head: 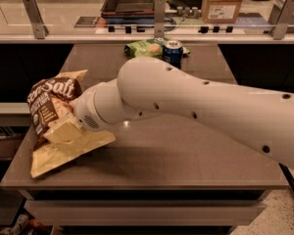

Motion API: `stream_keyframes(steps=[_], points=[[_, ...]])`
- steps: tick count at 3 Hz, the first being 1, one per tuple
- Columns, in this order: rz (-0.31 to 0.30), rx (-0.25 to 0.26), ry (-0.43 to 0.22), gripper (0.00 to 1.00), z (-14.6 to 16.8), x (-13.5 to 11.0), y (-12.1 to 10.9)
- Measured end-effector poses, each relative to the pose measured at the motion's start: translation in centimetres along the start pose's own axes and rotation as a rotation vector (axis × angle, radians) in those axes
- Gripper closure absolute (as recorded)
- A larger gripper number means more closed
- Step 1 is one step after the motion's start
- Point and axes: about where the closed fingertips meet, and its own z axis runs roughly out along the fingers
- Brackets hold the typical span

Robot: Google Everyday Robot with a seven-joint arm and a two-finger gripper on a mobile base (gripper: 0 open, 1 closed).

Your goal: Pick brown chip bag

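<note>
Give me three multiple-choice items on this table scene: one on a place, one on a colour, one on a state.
1. The gripper is: A) at the brown chip bag on the left of the table; B) at the far right corner; C) below the tabletop.
2. The small snack bag at the far edge is: A) red; B) green; C) purple.
3. The blue can is: A) lying on its side; B) crushed flat; C) standing upright.
Answers: 1 A, the arm's end meets that bag; 2 B, its wrapper is green; 3 C, its round top faces up.
</note>
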Motion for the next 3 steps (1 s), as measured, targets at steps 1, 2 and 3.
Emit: stream_keyframes(steps=[1, 2, 3], points=[[-0.005, 0.001, -0.001, 0.88, -0.08, -0.2, 0.15], [-0.009, 0.002, -0.001, 1.0, -0.15, -0.37, 0.29], [-0.009, 0.002, -0.001, 1.0, -0.15, -0.38, 0.29]])
